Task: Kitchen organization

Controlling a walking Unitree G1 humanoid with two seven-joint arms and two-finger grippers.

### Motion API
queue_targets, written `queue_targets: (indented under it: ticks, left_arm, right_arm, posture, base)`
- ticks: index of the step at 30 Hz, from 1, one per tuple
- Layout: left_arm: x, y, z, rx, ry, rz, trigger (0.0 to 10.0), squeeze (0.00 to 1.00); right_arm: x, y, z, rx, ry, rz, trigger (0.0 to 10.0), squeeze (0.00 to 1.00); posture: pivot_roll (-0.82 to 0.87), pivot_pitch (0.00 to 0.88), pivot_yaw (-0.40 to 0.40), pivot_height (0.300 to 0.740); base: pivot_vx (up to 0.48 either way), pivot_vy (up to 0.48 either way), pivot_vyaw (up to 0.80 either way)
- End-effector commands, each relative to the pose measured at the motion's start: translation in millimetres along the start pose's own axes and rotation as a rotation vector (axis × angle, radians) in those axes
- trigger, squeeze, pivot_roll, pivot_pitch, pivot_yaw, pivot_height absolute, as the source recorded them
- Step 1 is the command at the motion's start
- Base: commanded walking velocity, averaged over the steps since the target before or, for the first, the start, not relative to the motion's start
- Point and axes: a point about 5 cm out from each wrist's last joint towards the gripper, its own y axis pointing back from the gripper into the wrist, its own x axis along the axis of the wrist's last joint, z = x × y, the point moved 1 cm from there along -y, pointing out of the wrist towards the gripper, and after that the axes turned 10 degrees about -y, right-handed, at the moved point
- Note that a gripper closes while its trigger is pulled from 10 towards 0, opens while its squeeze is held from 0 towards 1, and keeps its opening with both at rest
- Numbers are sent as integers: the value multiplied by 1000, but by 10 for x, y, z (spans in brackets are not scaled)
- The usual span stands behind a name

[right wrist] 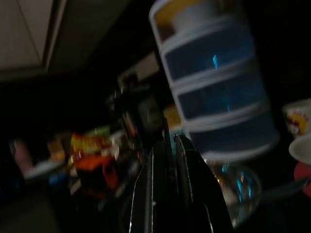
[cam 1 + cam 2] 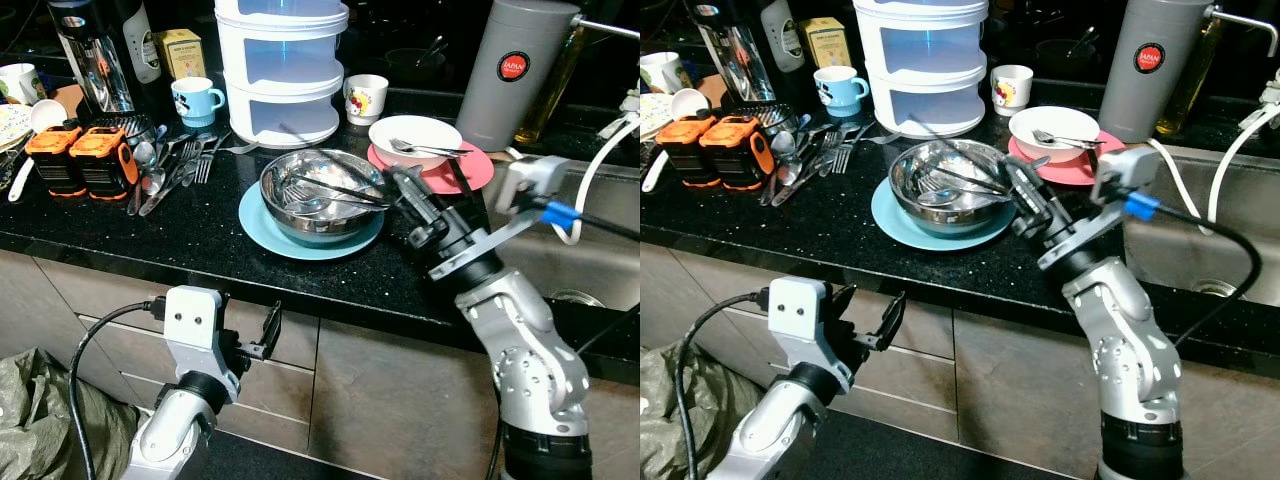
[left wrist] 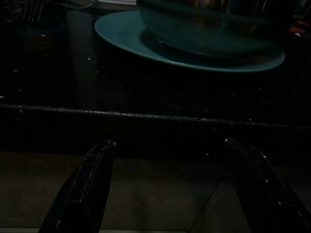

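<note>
Right gripper (image 2: 400,185) is higher than steel bowl's (image 2: 318,195) rim.

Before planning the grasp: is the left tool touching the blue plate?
Apart. The left eye view shows the left tool below the counter edge, in front of the cabinets, with the blue plate up on the countertop.

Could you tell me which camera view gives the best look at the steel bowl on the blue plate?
The left eye view: the steel bowl sits unobstructed on the blue plate, utensils inside. The right eye view shows it too, partly behind the right gripper. The left wrist view catches its dark underside, the right wrist view a blur.
</note>
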Motion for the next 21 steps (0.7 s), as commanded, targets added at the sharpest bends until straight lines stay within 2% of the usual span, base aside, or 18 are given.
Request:
queue_targets:
  ticks: [1,2,3,4,5,11,14,15,18,20,21]
  left_arm:
    - [-27,2,-13,5,-4,-11,10000,0]
    - [-30,0,-10,5,-4,-12,10000,0]
    - [-32,-4,-7,4,-3,-11,10000,0]
    - [-35,-6,-5,4,-3,-11,10000,0]
    - [-38,-8,-3,2,-3,-11,10000,0]
    - [-51,-17,13,-10,-1,-10,10000,0]
    - [-51,-19,18,-13,-2,-10,10000,0]
    - [-52,-20,22,-13,-1,-9,10000,0]
    - [-53,-21,24,-15,-1,-9,10000,0]
    - [-53,-21,24,-15,-1,-9,10000,0]
    - [-54,-23,27,-19,0,-9,10000,0]
  right_arm:
    - [72,-23,67,-41,-58,45,0,0]
    - [130,-32,132,-78,-70,76,0,0]
    - [202,-28,249,-145,-61,108,2706,0]
    - [219,-20,296,-170,-49,114,2706,0]
    - [237,-5,365,-210,-37,119,10000,0]
    - [311,78,636,-382,70,119,10000,0]
    - [356,110,703,-432,105,126,10000,0]
    - [432,150,787,-482,135,144,10000,0]
    - [527,194,869,-520,171,161,10000,0]
    - [527,194,869,-520,171,161,10000,0]
    - [673,252,969,-562,230,181,10000,0]
  posture:
    - [142,0,27,740]
    - [142,0,25,740]
    - [142,0,25,740]
    - [139,0,24,740]
    - [138,0,23,740]
    - [130,0,19,740]
    - [127,0,20,740]
    - [128,0,20,740]
    - [126,0,22,740]
    - [126,0,22,740]
    - [123,0,25,740]
  base:
    - [0,0,0]
    - [0,0,0]
    - [0,0,0]
    - [0,0,0]
    - [0,0,0]
    - [0,0,0]
    - [0,0,0]
    - [0,0,0]
    - [0,0,0]
    - [0,0,0]
    - [0,0,0]
